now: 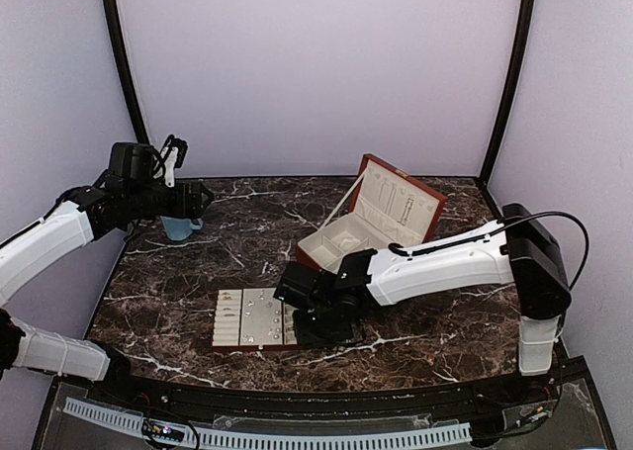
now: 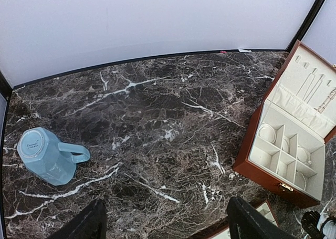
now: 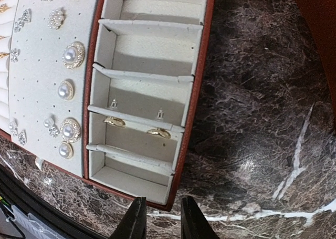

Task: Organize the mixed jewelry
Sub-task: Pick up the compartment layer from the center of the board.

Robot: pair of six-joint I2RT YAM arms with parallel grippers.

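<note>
The mixed jewelry lies in a flat cream-lined tray point(image 3: 188, 113) with a red-brown rim. Pearl earrings point(image 3: 72, 55) sit on its perforated panel. Two gold rings point(image 3: 159, 133) and two tiny studs point(image 3: 113, 103) lie in its side compartments. My right gripper point(image 3: 164, 222) hovers over the tray's near corner, its jaws a narrow gap apart with nothing between them. In the top view it hangs over the tray's point(image 1: 229, 316) right end. My left gripper point(image 2: 168, 226) is held high above the bare marble, wide open and empty.
A blue cup point(image 2: 44, 155) stands upside down at the left of the marble table point(image 2: 157, 102). The red-brown hinged box point(image 2: 262, 176) stands open at the right, with cream compartments and pieces hung in its lid point(image 1: 401, 198).
</note>
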